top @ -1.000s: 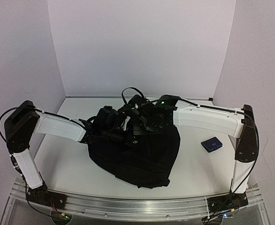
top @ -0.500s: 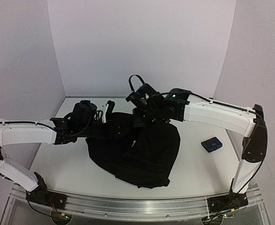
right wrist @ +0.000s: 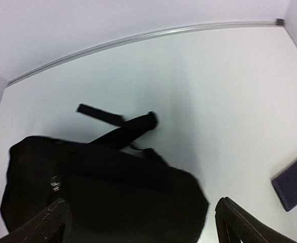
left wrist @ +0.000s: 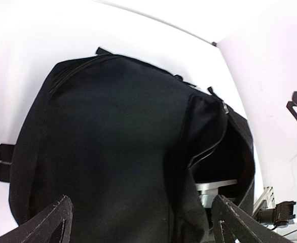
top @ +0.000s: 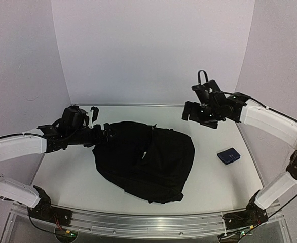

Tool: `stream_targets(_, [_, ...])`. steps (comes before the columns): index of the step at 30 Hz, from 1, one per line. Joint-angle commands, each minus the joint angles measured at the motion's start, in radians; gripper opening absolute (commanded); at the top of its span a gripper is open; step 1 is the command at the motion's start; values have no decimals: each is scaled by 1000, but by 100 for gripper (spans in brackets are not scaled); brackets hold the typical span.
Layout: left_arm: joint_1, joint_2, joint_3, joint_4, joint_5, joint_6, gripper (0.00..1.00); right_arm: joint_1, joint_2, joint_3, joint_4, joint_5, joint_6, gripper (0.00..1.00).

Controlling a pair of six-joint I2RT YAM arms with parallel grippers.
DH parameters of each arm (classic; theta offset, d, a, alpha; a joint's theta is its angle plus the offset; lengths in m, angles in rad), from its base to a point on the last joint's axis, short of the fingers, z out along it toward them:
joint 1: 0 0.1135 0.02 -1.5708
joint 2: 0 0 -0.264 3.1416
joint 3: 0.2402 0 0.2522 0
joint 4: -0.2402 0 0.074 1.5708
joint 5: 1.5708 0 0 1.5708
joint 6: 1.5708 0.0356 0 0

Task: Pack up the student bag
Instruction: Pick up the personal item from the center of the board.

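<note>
A robotics laboratory test cell is pictured. Plain white panels (top: pixel 153 50) are set behind and to both sides of the left end effector (top: pixel 100 125) and the right end effector (top: pixel 193 104), and a white surface (top: pixel 214 177) is spread beneath them. In front of both, the left arm (top: pixel 16 149) and the right arm (top: pixel 270 121) are bolted to an aluminium rail (top: pixel 148 223), where green lights (top: pixel 70 234) are lit.

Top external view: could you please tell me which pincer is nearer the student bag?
The left pincer, open, beside the student bag's left edge; the right pincer, also open, hangs clear of it toward the far right.
</note>
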Motion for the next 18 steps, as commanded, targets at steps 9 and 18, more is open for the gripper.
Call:
stream_targets(9, [20,23,-12,41,12,-17,97,-553,-293,-655,351,-393,160,98])
stream_targets(18, [22,-3,-39,42,8,-25,97,-662,-378,-817,394,-328,309,86])
